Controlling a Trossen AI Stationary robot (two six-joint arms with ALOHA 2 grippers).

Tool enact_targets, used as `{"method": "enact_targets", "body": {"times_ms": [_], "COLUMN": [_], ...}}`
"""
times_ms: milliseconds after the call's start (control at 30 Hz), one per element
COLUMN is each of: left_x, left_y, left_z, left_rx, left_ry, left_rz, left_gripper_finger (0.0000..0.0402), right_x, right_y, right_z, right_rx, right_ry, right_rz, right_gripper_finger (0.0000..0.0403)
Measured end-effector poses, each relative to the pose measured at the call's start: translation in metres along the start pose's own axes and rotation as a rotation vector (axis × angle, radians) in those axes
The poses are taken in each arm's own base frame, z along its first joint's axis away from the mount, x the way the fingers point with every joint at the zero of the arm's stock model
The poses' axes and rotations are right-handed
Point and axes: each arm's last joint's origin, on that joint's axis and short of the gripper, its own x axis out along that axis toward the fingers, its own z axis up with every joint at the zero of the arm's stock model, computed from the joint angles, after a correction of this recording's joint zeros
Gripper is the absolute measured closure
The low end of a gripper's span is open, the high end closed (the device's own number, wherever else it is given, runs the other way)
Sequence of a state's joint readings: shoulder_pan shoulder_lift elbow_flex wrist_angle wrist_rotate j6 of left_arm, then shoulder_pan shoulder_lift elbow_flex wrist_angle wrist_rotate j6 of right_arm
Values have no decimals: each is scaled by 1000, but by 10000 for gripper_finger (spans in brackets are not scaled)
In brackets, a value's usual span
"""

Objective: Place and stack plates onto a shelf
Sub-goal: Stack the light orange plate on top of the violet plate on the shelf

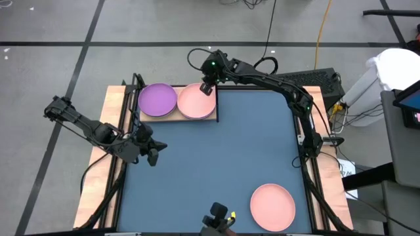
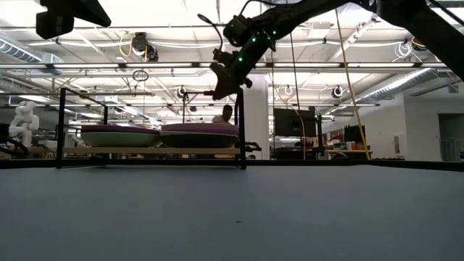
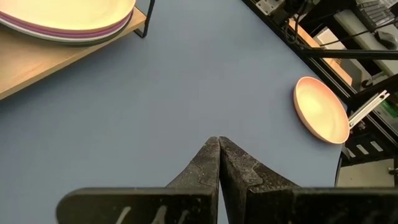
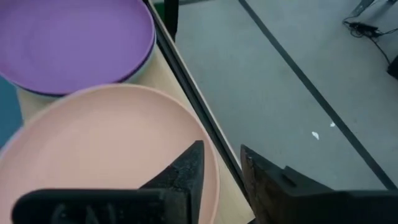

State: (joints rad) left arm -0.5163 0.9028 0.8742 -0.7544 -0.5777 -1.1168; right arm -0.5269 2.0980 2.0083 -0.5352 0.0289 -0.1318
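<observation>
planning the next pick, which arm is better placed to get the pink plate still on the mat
Probably the right. That plate lies on the mat's right side, near the right arm's base. The right claw is over the shelf, open above the stack. The left claw waits shut at the mat's left edge.

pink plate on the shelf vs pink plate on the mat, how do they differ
The pink plate on the shelf tops a stack beside the purple plate, under the right gripper. The pink plate on the mat lies alone, near the table's front edge. Both are round, shallow and salmon pink.
</observation>
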Motion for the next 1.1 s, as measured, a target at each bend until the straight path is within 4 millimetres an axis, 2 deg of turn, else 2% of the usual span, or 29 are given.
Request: {"method": "enact_targets", "body": {"times_ms": [100, 267, 400, 500, 800, 933, 1100], "left_x": [0, 0, 0, 0, 0, 0, 0], "left_y": [0, 1, 2, 4, 7, 7, 7], "left_z": [0, 1, 2, 2, 1, 1, 1], "left_rx": [7, 25, 16, 31, 117, 127, 127], "left_ry": [0, -25, -71, -92, -85, -84, -62], "left_rz": [1, 18, 47, 75, 108, 109, 97], "left_gripper_finger": [396, 396, 396, 395, 353, 339, 335], "right_x": [-17, -58, -95, -124, -203, -227, -246], "right_y": [3, 18, 41, 63, 139, 171, 205], "right_z": [8, 19, 22, 21, 2, -9, -30], "right_rx": [22, 90, 108, 102, 144, 169, 167], "right_ry": [-34, -41, -16, 25, 171, 217, 306], "right_rz": [5, 38, 102, 222, 390, 388, 351], "right_gripper_finger": [306, 305, 305, 305, 305, 305, 305]}}
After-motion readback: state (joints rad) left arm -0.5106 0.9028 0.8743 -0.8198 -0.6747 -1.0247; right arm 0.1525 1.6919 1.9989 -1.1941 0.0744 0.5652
